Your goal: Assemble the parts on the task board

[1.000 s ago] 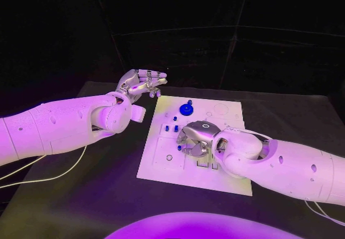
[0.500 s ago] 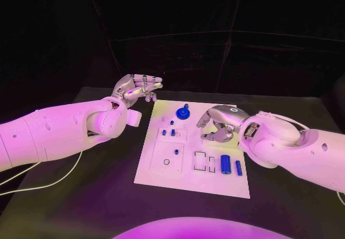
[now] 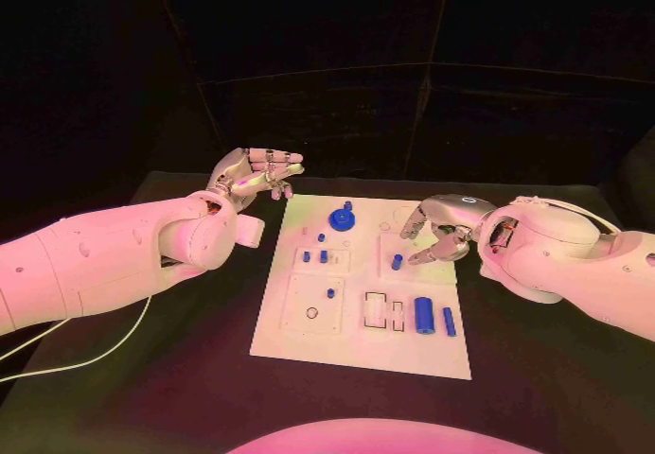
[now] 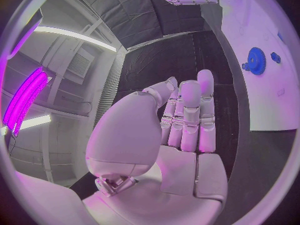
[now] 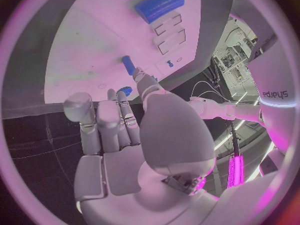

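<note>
My right robot hand (image 3: 439, 234) hovers over the right side of the task board (image 3: 308, 326), fingers curled in, and a small blue peg (image 3: 398, 262) stands just beside my fingertips (image 3: 426, 255); I can't tell whether I'm touching it or holding anything. My left robot hand (image 3: 254, 172) is raised beyond the board's far left corner, fingers bent together with nothing in them. On the white board, which lies in the middle of the black table (image 3: 164, 369), a blue gear (image 3: 342, 222) sits near the far edge, small blue pegs (image 3: 314, 256) stand left of centre, and a blue cylinder (image 3: 425, 313) lies beside a thin blue bar (image 3: 448, 321) toward the near right.
</note>
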Tool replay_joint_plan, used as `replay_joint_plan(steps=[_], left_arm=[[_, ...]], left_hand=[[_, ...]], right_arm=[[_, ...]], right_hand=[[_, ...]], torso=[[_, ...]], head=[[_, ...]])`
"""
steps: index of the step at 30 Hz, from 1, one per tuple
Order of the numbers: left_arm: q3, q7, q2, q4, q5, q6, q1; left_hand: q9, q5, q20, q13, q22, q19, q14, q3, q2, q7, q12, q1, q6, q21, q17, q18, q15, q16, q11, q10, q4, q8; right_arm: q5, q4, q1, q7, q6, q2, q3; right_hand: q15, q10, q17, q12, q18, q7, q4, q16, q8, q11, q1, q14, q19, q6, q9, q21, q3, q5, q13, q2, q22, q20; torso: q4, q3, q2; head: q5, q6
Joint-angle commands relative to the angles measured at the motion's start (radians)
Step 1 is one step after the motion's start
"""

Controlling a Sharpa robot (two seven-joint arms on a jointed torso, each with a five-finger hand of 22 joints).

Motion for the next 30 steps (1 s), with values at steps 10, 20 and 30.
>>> replay_joint_plan(steps=[10, 20, 30], left_arm=[[0.001, 0.003, 0.002, 0.002, 0.001, 0.015, 0.001], [0.000, 0.002, 0.004, 0.004, 0.001, 0.017, 0.001], [0.000, 0.002, 0.004, 0.003, 0.001, 0.017, 0.001]], left_hand=[[-0.001, 0.002, 0.004, -0.001, -0.001, 0.000, -0.004, -0.007, 0.004, -0.002, 0.006, -0.008, -0.008, -0.006, -0.001, 0.006, 0.002, 0.000, -0.001, -0.007, 0.001, -0.005], [-0.001, 0.003, 0.005, -0.001, -0.001, 0.001, -0.003, -0.007, 0.005, -0.002, 0.007, -0.008, -0.007, -0.007, 0.000, 0.006, 0.002, 0.000, -0.002, -0.007, 0.001, -0.004], [-0.001, 0.003, 0.005, -0.001, -0.001, 0.001, -0.003, -0.007, 0.005, -0.002, 0.007, -0.008, -0.007, -0.007, 0.000, 0.006, 0.002, 0.000, -0.002, -0.007, 0.001, -0.004]], right_arm=[[-0.018, -0.010, -0.007, -0.017, 0.119, 0.044, -0.004], [-0.032, -0.030, -0.014, -0.024, 0.115, 0.073, -0.006], [-0.054, -0.044, -0.021, -0.033, 0.126, 0.088, -0.006]], right_hand=[[-0.009, 0.039, -0.018, 0.047, 0.011, -0.001, -0.002, -0.015, 0.003, -0.010, 0.049, -0.001, 0.014, -0.001, 0.001, 0.002, -0.015, 0.014, 0.003, 0.042, 0.013, -0.010], [-0.020, 0.108, 0.014, 0.049, 0.001, -0.004, -0.009, 0.005, 0.007, -0.022, 0.088, 0.013, 0.048, 0.020, 0.002, 0.036, 0.037, -0.019, -0.004, 0.086, 0.061, -0.020], [-0.022, 0.153, 0.022, 0.029, -0.002, -0.002, -0.009, 0.013, 0.019, -0.023, 0.093, 0.015, 0.057, 0.074, 0.006, 0.049, 0.097, -0.030, -0.003, 0.087, 0.078, -0.022]], torso=[[0.0019, 0.0002, 0.000], [0.0021, 0.0000, 0.000], [0.0012, 0.0004, 0.000]], head=[[-0.002, -0.002], [-0.003, -0.002], [-0.003, -0.005]])
